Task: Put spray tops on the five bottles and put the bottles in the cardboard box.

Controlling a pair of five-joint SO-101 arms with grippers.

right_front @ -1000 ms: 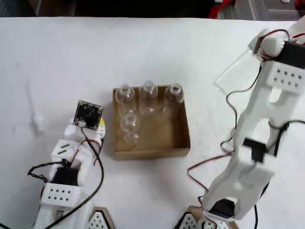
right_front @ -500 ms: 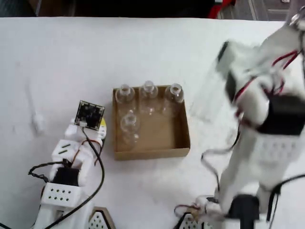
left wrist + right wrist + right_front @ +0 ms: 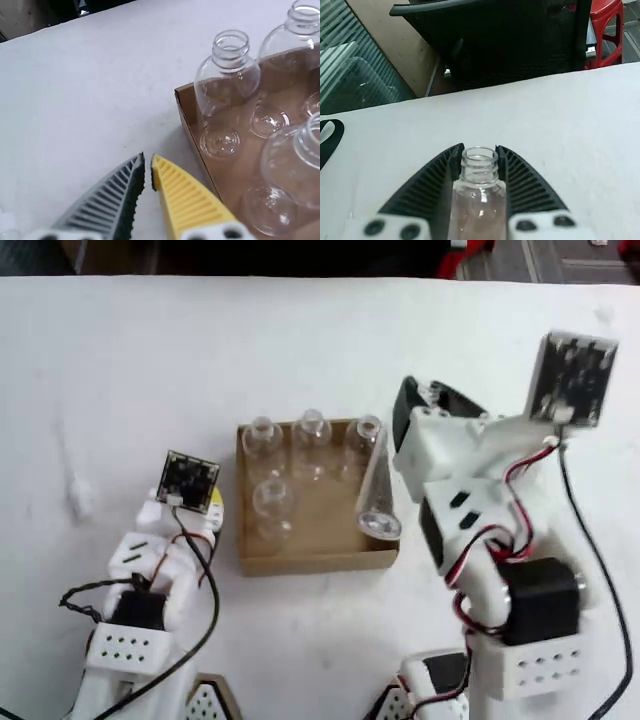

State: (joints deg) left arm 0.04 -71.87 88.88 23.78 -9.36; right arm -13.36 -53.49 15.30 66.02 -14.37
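Count: 5 clear bottles, 1 cardboard box (image 3: 318, 562), 1 white spray top (image 3: 80, 498). All bottle necks seen are bare.

Inside the box, 4 bottles stand upright. Three are in a row along the far wall: far-left bottle (image 3: 262, 437), far-middle bottle (image 3: 311, 427) and far-right bottle (image 3: 366, 432). The near-left bottle (image 3: 272, 502) stands in front of them.

The fifth bottle (image 3: 378, 495) hangs tilted over the box's right wall. The right gripper (image 3: 479, 150) is clamped on either side of its open neck.

The left gripper (image 3: 148, 165) sits low over the table (image 3: 150, 360), just beside the box's left wall. Its fingers are drawn together with only a sliver between the tips, and it grips nothing.

The spray top lies on the table well left of the box.
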